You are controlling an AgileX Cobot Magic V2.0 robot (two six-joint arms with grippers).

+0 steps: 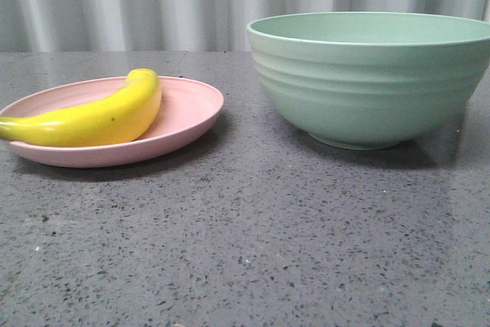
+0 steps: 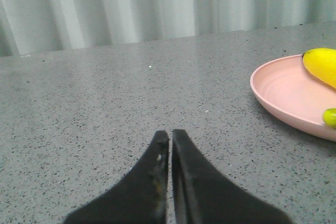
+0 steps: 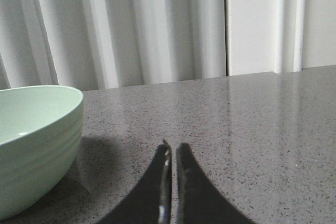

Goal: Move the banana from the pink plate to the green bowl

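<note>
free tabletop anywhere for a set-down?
Bare: the wide table strip in front of the pink plate and green bowl, plus a narrow gap between them. Crowded: the banana spans the plate.

Staged test bench: speckled grey countertop point(image 1: 253, 250), pale curtain backdrop point(image 1: 153, 1).

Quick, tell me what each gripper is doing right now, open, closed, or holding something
Left gripper: closed, holding nothing, beside the pink plate.
Right gripper: closed, holding nothing, beside the green bowl.
</note>
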